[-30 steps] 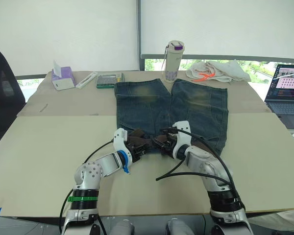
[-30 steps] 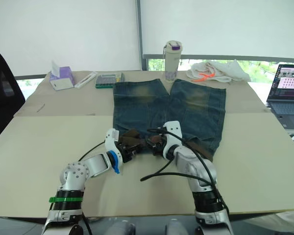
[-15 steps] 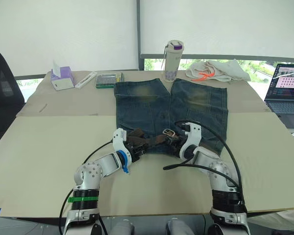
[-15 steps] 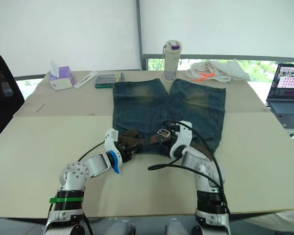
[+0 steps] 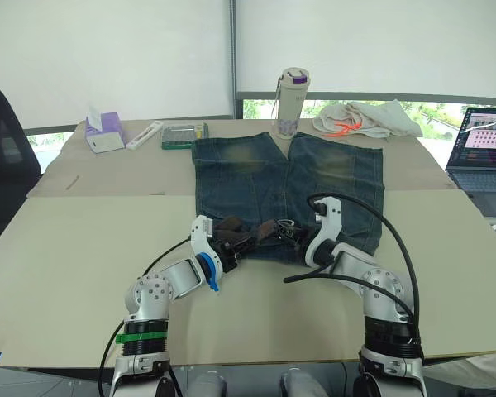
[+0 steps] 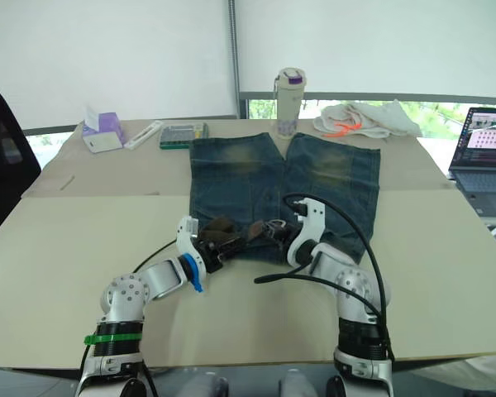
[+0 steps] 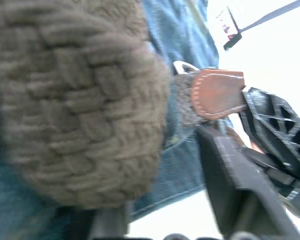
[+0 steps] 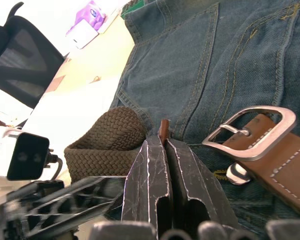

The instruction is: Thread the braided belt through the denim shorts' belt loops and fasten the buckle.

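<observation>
Beige table (image 5: 83, 248) under a bright window carries the denim shorts (image 5: 331, 178), laid flat with the waistband toward the robot so both arms can reach it. On that waistband the braided belt (image 8: 102, 137) sits bunched. The right gripper (image 8: 162, 150) is pressed together on a thin brown belt end, just beside the buckle (image 8: 250, 131). The left gripper (image 5: 231, 246) is opening at the belt's folded bulk.

Shorts (image 5: 289, 186) lie mid-table (image 5: 66, 248); belt (image 5: 256, 231) on their near edge; bottle (image 5: 293, 103) at twelve o'clock, laptop (image 5: 484, 149) at two.
</observation>
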{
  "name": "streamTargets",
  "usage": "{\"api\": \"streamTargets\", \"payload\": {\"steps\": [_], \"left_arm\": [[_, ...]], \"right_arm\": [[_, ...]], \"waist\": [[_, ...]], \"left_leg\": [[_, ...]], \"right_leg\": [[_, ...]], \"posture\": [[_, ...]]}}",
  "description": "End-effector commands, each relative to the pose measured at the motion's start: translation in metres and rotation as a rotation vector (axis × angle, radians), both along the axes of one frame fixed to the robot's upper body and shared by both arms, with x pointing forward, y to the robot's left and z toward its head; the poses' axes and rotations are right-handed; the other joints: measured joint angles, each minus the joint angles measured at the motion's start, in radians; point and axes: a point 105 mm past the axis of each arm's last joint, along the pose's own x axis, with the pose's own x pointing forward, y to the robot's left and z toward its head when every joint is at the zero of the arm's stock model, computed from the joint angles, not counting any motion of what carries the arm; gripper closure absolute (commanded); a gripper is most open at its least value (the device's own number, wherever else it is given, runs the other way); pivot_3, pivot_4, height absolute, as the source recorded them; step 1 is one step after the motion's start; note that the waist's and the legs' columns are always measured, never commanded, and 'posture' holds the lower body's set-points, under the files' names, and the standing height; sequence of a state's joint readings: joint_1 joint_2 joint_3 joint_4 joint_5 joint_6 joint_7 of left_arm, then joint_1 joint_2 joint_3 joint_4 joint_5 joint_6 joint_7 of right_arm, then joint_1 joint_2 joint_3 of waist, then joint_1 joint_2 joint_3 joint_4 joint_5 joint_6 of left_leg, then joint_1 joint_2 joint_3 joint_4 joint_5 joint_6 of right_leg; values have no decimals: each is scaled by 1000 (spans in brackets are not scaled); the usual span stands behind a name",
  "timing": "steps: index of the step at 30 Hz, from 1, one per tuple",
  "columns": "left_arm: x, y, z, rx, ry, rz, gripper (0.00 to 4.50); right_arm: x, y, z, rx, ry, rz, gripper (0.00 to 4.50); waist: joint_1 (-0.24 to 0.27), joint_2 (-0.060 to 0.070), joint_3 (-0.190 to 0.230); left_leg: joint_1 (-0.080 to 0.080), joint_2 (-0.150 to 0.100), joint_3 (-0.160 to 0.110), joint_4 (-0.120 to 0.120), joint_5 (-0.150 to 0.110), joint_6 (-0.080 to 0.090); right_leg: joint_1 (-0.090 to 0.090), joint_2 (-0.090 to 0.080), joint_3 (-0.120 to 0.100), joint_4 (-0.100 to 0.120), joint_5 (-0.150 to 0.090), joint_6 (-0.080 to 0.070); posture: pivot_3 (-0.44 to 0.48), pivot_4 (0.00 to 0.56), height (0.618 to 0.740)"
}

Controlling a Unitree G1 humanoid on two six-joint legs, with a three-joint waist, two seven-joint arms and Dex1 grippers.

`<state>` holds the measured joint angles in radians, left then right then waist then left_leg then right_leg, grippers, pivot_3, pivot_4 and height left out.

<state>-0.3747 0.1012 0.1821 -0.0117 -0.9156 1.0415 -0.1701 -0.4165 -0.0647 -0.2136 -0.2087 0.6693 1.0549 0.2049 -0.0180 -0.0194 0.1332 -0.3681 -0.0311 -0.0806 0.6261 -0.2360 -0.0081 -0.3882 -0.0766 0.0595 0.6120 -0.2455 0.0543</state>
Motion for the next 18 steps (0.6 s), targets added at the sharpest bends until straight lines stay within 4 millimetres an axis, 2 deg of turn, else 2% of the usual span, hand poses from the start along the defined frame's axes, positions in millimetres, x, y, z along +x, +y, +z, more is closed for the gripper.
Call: {"api": "streamTargets", "payload": {"steps": [1, 4, 8, 12, 15, 18], "left_arm": [[-6, 13, -7, 89, -38, -12, 850], [-9, 18, 0, 59, -82, -16, 23], [-13, 26, 2, 61, -114, -19, 23], [-25, 30, 19, -18, -195, -77, 23], [-34, 36, 32, -77, -264, -123, 23], [-39, 43, 27, -48, -280, -144, 23]], "right_arm": [[0, -6, 29, 44, -83, 8, 4500], [-2, -21, 41, 62, -105, 5, 4500], [-4, -43, 57, 105, -121, -14, 4500], [-8, -64, 71, 197, -128, -36, 4500], [-14, -73, 84, 320, -139, -21, 4500], [-18, -83, 92, 407, -136, -25, 4500]], "waist": [[-5, 1, 0], [-5, 1, 0], [-5, 2, 1], [-4, 3, 2], [-1, 3, 2], [1, 3, 3]], "left_leg": [[0, 0, 0, 0, 0, 0], [0, 2, 0, -1, 0, 0], [0, 2, 0, -1, 0, 0], [0, 3, 0, -1, 0, 0], [-1, 4, 0, -1, 0, 0], [-1, 5, 1, -1, 0, 1]], "right_leg": [[0, 0, 0, 0, 0, 0], [0, 1, 0, 0, 0, 0], [0, 1, 0, -1, 0, 0], [0, 1, 0, -1, 0, 0], [-1, 0, 0, -1, 0, -1], [0, 0, 0, -1, 0, -1]], "posture": [[0, 150, 740], [0, 150, 740], [0, 150, 740], [0, 150, 740], [0, 150, 740], [0, 150, 740]]}}
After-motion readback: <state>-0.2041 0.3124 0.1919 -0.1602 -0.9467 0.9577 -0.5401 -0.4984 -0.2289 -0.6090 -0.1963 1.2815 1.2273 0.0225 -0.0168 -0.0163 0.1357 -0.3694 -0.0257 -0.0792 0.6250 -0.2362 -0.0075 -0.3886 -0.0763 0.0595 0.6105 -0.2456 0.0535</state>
